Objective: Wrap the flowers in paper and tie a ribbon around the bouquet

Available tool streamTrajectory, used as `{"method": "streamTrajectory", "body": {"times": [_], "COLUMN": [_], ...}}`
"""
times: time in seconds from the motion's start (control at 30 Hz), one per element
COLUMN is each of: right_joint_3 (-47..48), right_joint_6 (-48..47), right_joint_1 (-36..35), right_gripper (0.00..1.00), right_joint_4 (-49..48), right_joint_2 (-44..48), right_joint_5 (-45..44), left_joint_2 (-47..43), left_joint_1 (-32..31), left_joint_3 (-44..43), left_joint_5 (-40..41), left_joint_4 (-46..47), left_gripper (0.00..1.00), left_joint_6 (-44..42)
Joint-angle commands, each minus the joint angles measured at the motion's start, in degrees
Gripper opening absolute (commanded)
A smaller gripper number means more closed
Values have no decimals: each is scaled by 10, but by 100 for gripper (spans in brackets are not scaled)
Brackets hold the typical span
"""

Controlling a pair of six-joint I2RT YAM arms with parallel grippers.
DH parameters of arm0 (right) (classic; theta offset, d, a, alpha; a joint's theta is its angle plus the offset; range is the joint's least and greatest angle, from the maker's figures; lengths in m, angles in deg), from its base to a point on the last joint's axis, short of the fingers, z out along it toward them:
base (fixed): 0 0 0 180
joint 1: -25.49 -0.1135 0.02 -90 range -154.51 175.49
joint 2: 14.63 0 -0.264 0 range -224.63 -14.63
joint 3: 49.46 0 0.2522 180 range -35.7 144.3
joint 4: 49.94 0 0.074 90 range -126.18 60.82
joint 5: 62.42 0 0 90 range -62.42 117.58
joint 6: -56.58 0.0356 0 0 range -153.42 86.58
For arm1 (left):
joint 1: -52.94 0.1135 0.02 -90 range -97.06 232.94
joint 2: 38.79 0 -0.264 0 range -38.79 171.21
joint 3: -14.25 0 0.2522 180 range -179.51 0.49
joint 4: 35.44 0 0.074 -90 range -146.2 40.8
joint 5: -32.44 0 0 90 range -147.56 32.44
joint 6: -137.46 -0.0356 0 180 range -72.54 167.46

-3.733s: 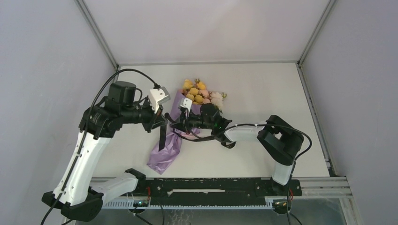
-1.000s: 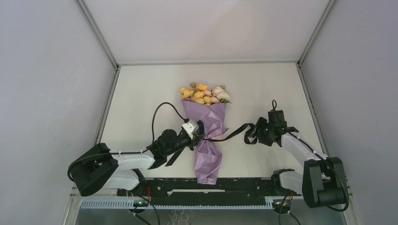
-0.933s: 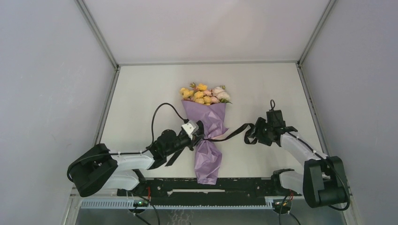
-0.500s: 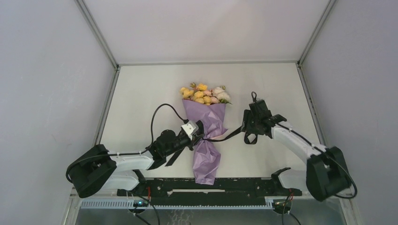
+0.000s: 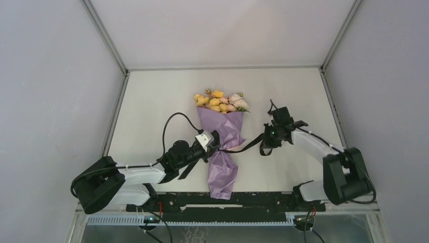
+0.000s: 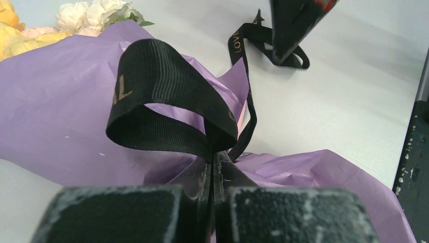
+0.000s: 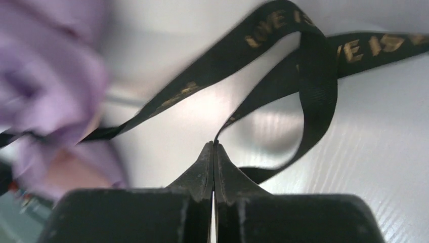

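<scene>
Bouquet (image 5: 222,132), a lilac-purple crinkly paper cone with blooms at the wide end, lies flat on the white table (image 5: 152,96), about mid-table. The wide end points away from the arm bases, the narrow tail toward them.

Flowers (image 5: 221,101): small yellow, pink and white rose-like blooms bunched at the far end, with a few green leaves. Left wrist view has white blooms (image 6: 96,12) top left and yellow ones at the very edge.

Paper (image 5: 221,174): pinched in at the waist and flaring again below. It is lilac throughout, with a sliver of pink showing in a fold in the left wrist view (image 6: 50,111).

Narrow black woven ribbon (image 5: 249,146) with gold lettering crosses the bouquet's waist and runs right across the table.

Left gripper (image 5: 216,147): at the left side of the waist, arm lying low across the table. Jaws pressed together on the ribbon. The wrist view shows a stiff upright loop (image 6: 162,81) rising straight out of the closed fingertips (image 6: 210,167), right against the paper.

Right gripper (image 5: 264,142): right of the bouquet, apart from the paper, low over the table. Jaws together (image 7: 213,152), nipping the ribbon's edge. The ribbon (image 7: 313,81) curls into a loop just past the tips, and one strand leads off left to the blurred purple paper (image 7: 50,76).

Between the two grippers the ribbon hangs slightly slack, not taut. I can't tell whether a knot is formed at the waist.
</scene>
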Motion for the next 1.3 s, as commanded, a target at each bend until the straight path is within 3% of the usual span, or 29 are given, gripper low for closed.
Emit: {"method": "streamTrajectory", "body": {"times": [0.0,0.07,0.13,0.27,0.37,0.47,0.6,0.63,0.73,0.93,1.1,1.17,1.27], "right_joint_3": [59,101,117,160,256,329,415,437,474,343,184,168,180], "right_joint_6": [-59,-58,-18,30,18,60,46,31,-16,-92,-217,-261,-245], "right_joint_1": [34,30,9,-102,-181,-215,-260,-269,-272,-171,-108,-105,-103], "right_gripper": [0,0,0,0,0,0,0,5,32,57,66,72,73], "right_joint_4": [10,-5,-88,-270,-282,-307,-229,-200,-131,-177,-252,-250,-247], "right_joint_2": [153,198,217,151,57,-33,-147,-166,-181,-56,34,41,21], "right_joint_5": [189,239,265,238,169,116,95,103,141,276,457,454,453], "left_joint_2": [-20,-20,-20,-21,-23,-26,-28,-30,-34,-40,-41,-43,-44], "left_joint_1": [-3,-3,-3,-8,-12,-12,-13,-12,-12,-12,-12,-12,-12], "left_joint_3": [18,19,19,19,23,28,35,35,38,41,41,41,40], "left_joint_5": [-6,-10,-11,-15,-28,-67,-81,-80,-80,-85,-89,-90,-91], "left_joint_4": [37,37,37,35,35,38,36,33,32,32,32,29,26], "left_gripper": [0,0,0,0,0,0,0,0,0,0,0,0,0], "left_joint_6": [-28,-30,-31,-43,-64,-106,-148,-152,-155,-156,-161,-164,-166]}}
